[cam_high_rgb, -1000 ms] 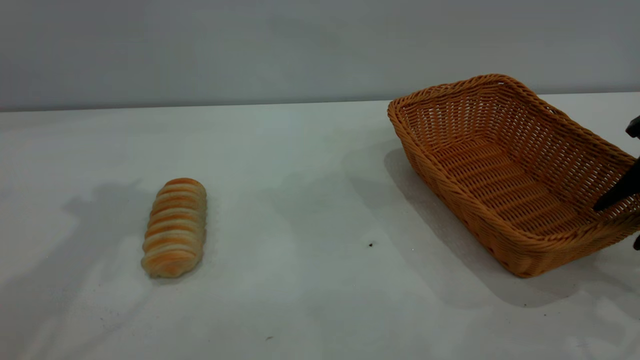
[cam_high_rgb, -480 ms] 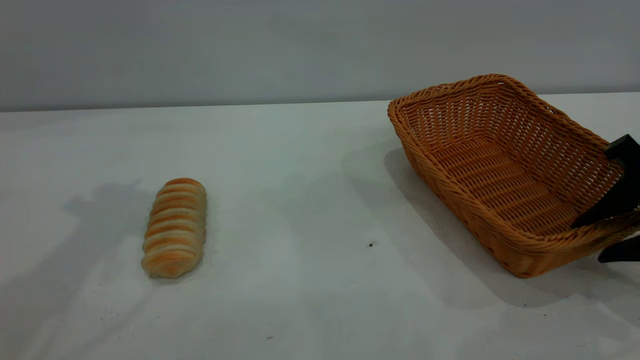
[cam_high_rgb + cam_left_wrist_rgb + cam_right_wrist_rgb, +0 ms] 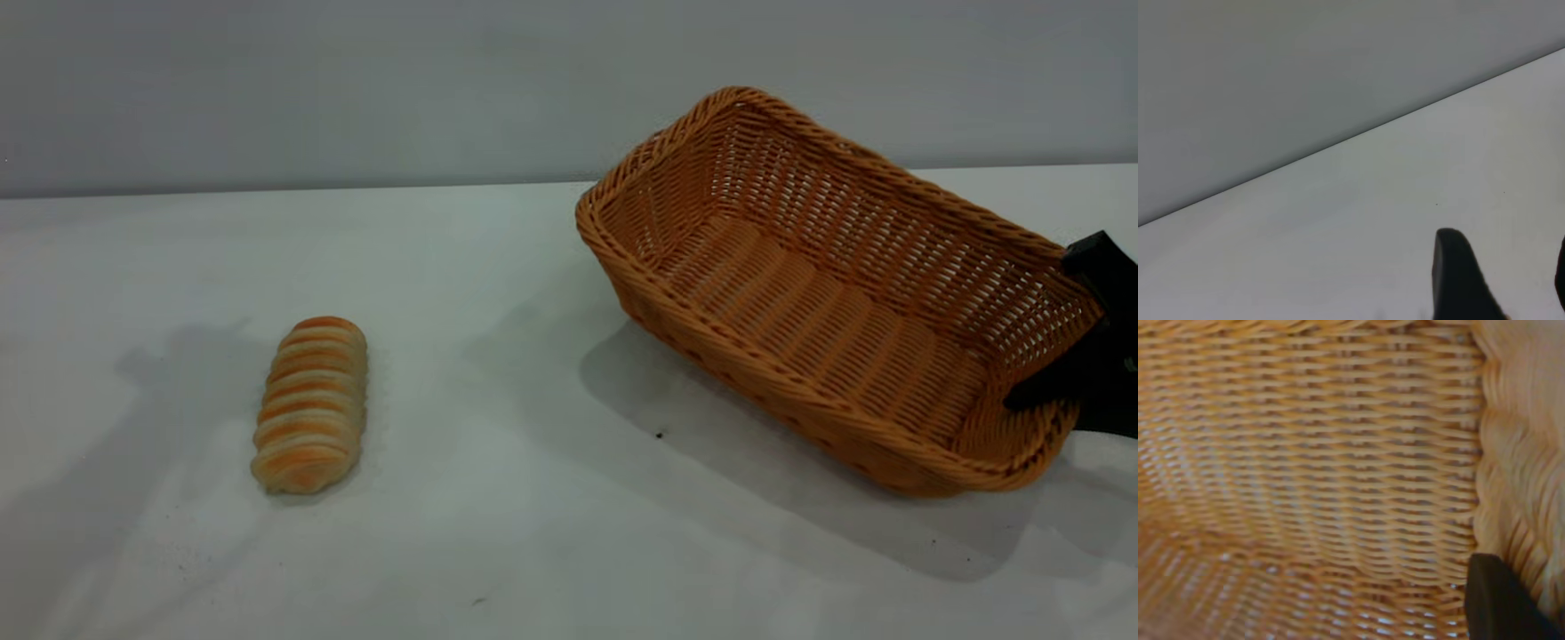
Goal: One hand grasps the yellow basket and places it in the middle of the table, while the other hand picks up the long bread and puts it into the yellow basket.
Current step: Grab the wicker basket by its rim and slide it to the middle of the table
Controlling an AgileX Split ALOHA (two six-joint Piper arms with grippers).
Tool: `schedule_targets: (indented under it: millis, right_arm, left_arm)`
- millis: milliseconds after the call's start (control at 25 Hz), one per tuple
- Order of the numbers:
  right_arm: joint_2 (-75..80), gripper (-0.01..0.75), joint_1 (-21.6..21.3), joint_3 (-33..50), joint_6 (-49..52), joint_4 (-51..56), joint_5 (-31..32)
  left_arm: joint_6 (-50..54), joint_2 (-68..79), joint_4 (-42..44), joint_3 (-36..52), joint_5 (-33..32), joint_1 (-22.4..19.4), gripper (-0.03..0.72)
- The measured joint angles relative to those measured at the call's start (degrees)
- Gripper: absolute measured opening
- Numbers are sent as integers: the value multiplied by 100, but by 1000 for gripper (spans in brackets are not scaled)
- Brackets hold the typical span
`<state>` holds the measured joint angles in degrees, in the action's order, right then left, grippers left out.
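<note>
The yellow basket (image 3: 805,236) is at the right, tilted, with its shadow spread beneath it. My right gripper (image 3: 1056,414) is shut on the basket's right end wall, one finger inside and one outside. In the right wrist view the wicker wall (image 3: 1311,453) fills the frame, with one black finger (image 3: 1498,603) against the braided rim. The long bread (image 3: 311,404) lies on the table at the left, lengthwise toward the camera. My left gripper (image 3: 1506,248) shows only in its wrist view, open and empty above bare table.
A grey wall runs behind the table's far edge (image 3: 356,188). A few tiny dark specks (image 3: 659,435) dot the tabletop between bread and basket.
The right gripper closed on the basket's right wall, tilting it and shifting it left. The basket's far end rose and swung toward the middle. The bread has not moved.
</note>
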<state>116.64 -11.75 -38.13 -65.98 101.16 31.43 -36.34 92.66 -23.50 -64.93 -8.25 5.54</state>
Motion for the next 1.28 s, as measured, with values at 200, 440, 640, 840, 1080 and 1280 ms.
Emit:
schedule_targets:
  millis: [200,440,640,840,1080,1280]
  right_arm:
    - [-14,94,-11,-22,-364,-61,139]
    - [-753,94,-11,-272,-475,-1141,433]
    - [-1730,94,-11,-694,283,-2923,812]
    - [-1814,94,254,-1087,1299,-4565,1335]
    - [-1558,94,1071,-1479,2241,-5452,1377]
    - [-859,94,1626,-1945,2800,-5418,1369]
  left_arm:
    - [0,0,0,0,-5,0,414]
    - [0,0,0,0,-74,0,414]
    - [0,0,0,0,-74,0,414]
    - [0,0,0,0,-74,0,414]
    - [0,0,0,0,-110,0,414]
    - [0,0,0,0,-128,0,414]
